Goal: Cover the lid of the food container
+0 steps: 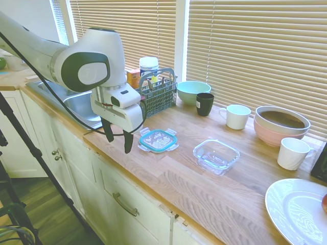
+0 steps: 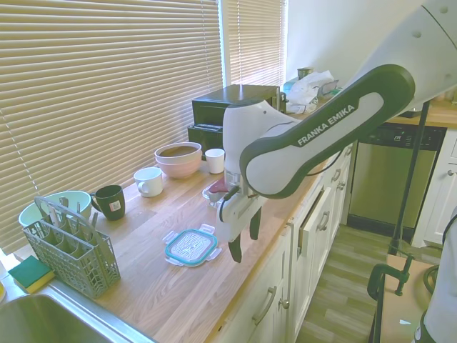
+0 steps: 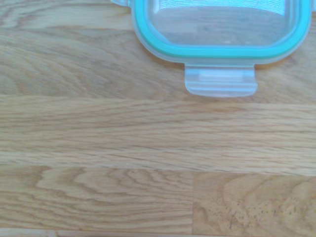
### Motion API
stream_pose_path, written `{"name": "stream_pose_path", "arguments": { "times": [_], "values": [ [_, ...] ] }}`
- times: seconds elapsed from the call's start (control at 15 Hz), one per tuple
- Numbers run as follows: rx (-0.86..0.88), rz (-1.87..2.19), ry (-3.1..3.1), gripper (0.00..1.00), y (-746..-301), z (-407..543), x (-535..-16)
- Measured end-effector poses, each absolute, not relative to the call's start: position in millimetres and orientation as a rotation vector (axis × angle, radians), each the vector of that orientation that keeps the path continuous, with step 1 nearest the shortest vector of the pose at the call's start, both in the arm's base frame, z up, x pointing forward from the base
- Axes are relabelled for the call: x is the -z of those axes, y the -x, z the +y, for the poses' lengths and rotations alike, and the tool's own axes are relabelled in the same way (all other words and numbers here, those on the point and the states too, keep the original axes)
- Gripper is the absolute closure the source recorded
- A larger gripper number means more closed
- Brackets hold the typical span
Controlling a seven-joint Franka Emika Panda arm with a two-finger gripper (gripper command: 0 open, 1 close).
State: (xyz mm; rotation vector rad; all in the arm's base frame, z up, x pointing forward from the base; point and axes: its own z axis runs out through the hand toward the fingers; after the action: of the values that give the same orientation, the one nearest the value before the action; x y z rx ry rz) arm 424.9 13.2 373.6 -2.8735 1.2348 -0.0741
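One legible marking: "FRANKA EMIKA" on the arm. Gripper fingers spread, empty, hovering beside the lid, which lies flat on the wooden counter, near the food container.

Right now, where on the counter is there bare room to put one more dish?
Bare wood lies along the front edge, between the lid and the white plate, in front of the food container. The back row is crowded: cutlery basket, green bowl, black mug, white cups, pink bowl.
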Motion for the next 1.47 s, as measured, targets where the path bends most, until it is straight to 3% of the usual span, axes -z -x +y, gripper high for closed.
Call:
{"name": "stream_pose_path", "arguments": {
  "times": [0.4, 1.47],
  "values": [
    [0.082, 1.267, 2.902, 0.00, -437.2, 34.5, -380.5],
    [0.214, 1.381, 3.032, 0.00, -553.3, 119.8, -375.2]
  ]
}}
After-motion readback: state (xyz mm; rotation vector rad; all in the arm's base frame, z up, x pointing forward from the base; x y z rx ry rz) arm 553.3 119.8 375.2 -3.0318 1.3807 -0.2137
